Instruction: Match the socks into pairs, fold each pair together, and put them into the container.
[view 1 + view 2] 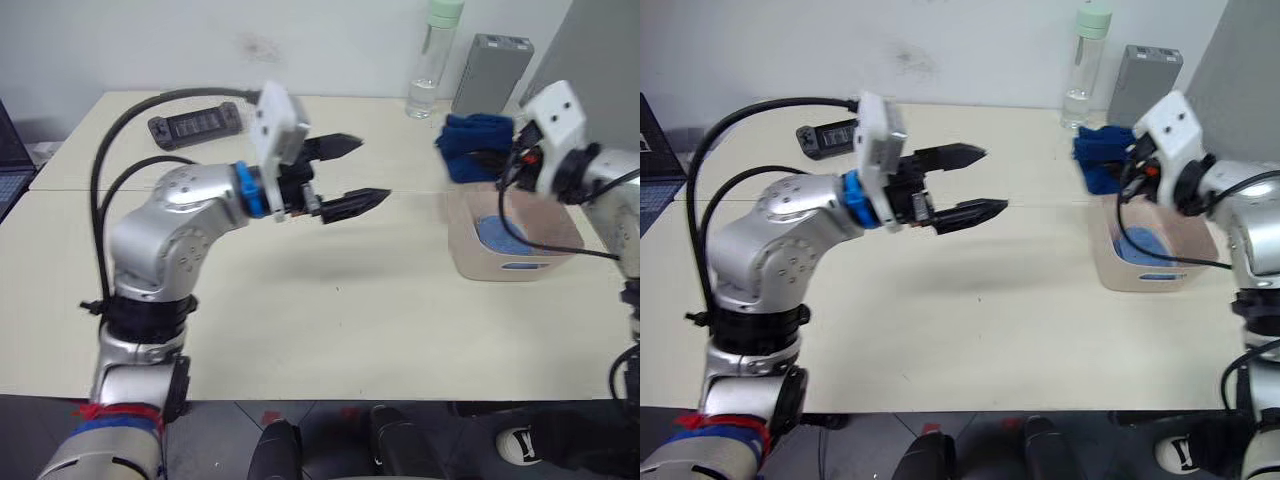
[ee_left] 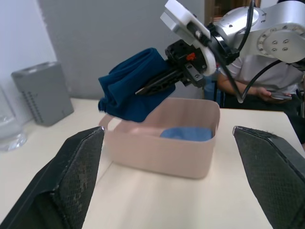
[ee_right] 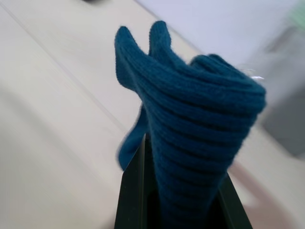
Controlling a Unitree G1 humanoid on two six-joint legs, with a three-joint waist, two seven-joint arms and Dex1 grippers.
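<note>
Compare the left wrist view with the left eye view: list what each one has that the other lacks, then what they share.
Only the left wrist view has a seated person behind the right arm, holding a phone.

Only the left eye view has the black controller at the table's far side, the bottle's cap, and the left arm itself with the left gripper open over bare table.

Both have the right gripper holding the folded navy socks above the pink container, the light blue socks already inside it, and the grey box.

Bunched navy socks [image 1: 474, 146] hang at upper right over the pink container [image 1: 470, 255], light blue socks [image 1: 497, 233] lying inside.
</note>
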